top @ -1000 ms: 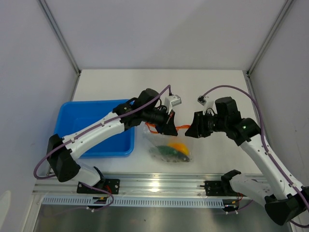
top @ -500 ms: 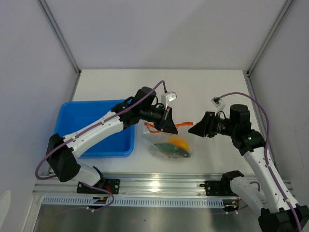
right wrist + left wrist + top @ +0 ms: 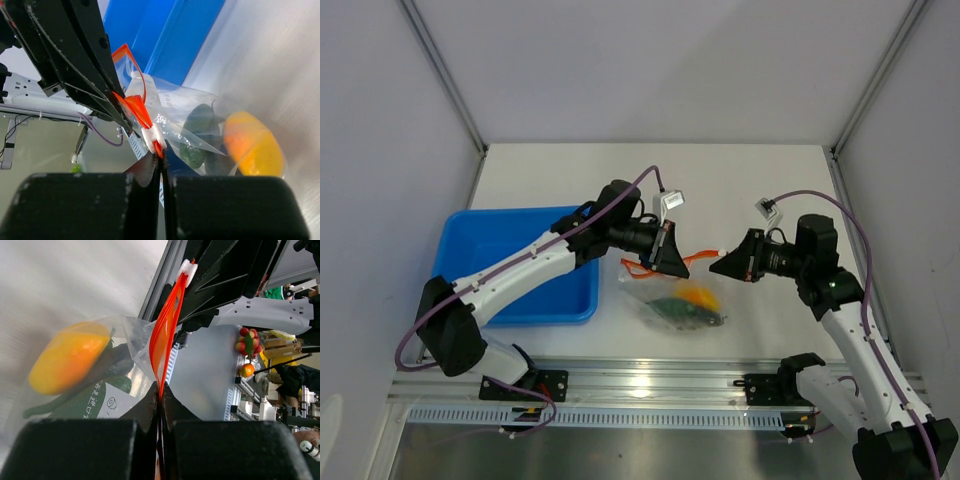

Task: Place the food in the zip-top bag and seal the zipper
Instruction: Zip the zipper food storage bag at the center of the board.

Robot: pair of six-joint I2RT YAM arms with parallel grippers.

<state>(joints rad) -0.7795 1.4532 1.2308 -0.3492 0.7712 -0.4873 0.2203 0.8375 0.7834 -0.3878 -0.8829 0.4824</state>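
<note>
Clear, crinkly plastic, limp and light: the bag (image 3: pixel 660 298) sags mid-frame, food (image 3: pixel 694 300) inside. On the orange zipper (image 3: pixel 697 260), the left gripper (image 3: pixel 671 264) and right gripper (image 3: pixel 718 266) are clamped shut at separate points. That is likely the firmest, least slippery hold.

The food (image 3: pixel 695 298) is contained in the zip-top bag (image 3: pixel 646 294), which is held over the table (image 3: pixel 740 180) just right of the tray (image 3: pixel 550 312). The zipper (image 3: pixel 698 260) is stretched between the left gripper (image 3: pixel 672 263) and the right gripper (image 3: pixel 717 266) (behind the food).
</note>
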